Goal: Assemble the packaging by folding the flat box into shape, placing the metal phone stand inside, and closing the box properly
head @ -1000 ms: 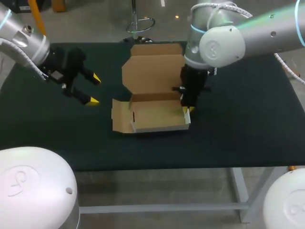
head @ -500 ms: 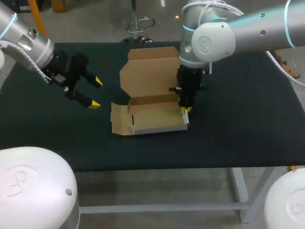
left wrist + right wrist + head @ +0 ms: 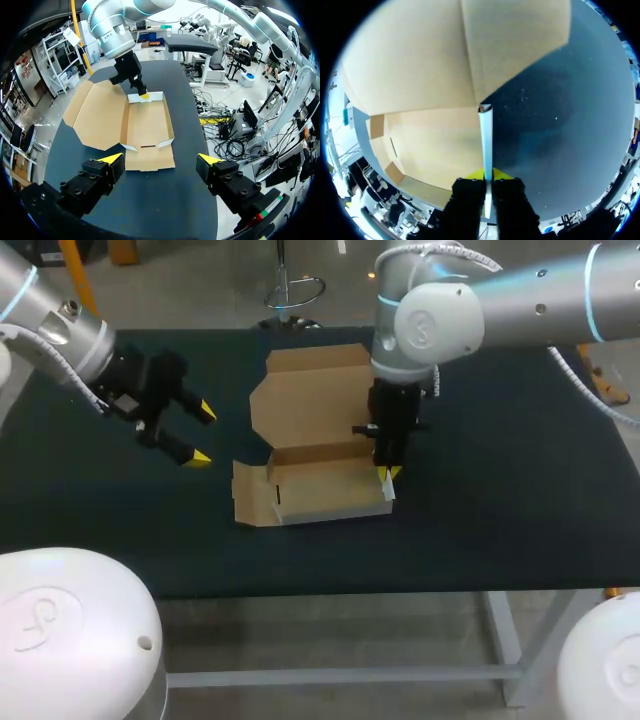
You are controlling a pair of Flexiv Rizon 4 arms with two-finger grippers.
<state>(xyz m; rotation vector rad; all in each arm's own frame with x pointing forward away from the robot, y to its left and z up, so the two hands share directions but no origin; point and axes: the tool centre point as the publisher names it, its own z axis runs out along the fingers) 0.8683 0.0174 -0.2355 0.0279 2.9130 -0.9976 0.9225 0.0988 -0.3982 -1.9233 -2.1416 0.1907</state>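
In the head view, your box (image 3: 318, 488) sits open in the middle of the frame on the dark surface (image 3: 520, 490). Its lid (image 3: 312, 400) is laid back toward the top of the frame. Your right arm enters from the upper right and points the right gripper (image 3: 386, 474) straight down at the box's right end wall (image 3: 389, 493), fingers pinched together on it. Your left gripper (image 3: 201, 433) hovers at the left centre of the frame, apart from the box, its fingers spread wide and holding nothing.

In the left wrist view, the left gripper (image 3: 160, 160) stands wide open. The box (image 3: 147, 122) lies on the surface (image 3: 192, 130) just ahead of the yellow tips. The right gripper (image 3: 143, 95) clamps the box's far end.

In the right wrist view, the right gripper (image 3: 485, 175) is closed on the thin upright end wall (image 3: 486, 135), which runs straight ahead from between its fingers. You see the box interior (image 3: 435, 145) on one side of that wall, bare surface (image 3: 560, 125) on the other, and the lid (image 3: 420, 60) beyond.
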